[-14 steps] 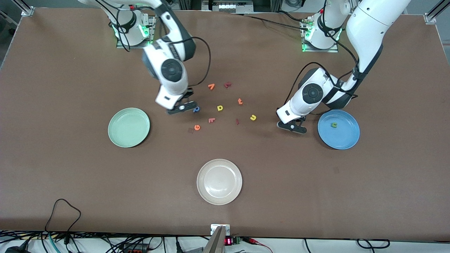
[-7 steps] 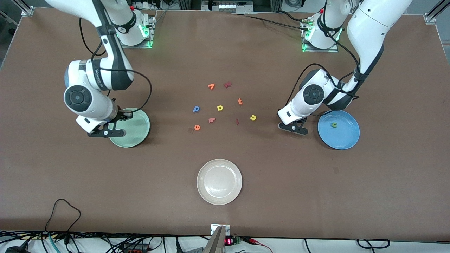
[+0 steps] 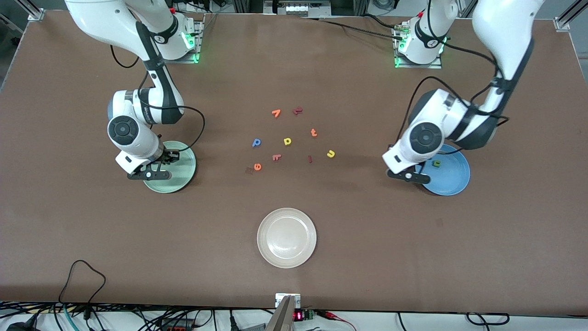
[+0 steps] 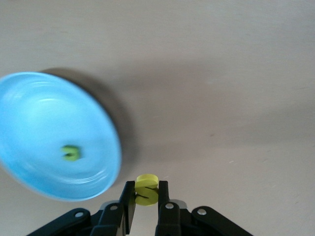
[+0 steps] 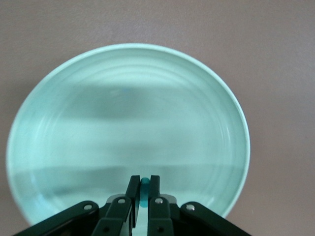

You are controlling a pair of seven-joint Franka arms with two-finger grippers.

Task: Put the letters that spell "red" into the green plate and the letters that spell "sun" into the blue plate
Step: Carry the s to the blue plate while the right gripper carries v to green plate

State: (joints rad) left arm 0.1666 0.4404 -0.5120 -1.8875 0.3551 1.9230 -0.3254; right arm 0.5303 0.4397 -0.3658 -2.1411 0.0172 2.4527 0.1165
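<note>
Green "n" (image 3: 437, 163) lies in the blue plate (image 3: 452, 181). Left pincer (image 4: 145, 202) beside it pinches yellow "s" (image 4: 146, 189); right pincer (image 5: 142, 196) over green plate (image 5: 197, 123) pinches teal "r" (image 5: 143, 194). About ten letters remain.

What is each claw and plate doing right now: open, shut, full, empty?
Right gripper: shut on teal letter, over green plate.
Left gripper: shut on yellow letter, at blue plate edge.
Green plate: no letter in it.
Blue plate: holds dark green letter.
</note>
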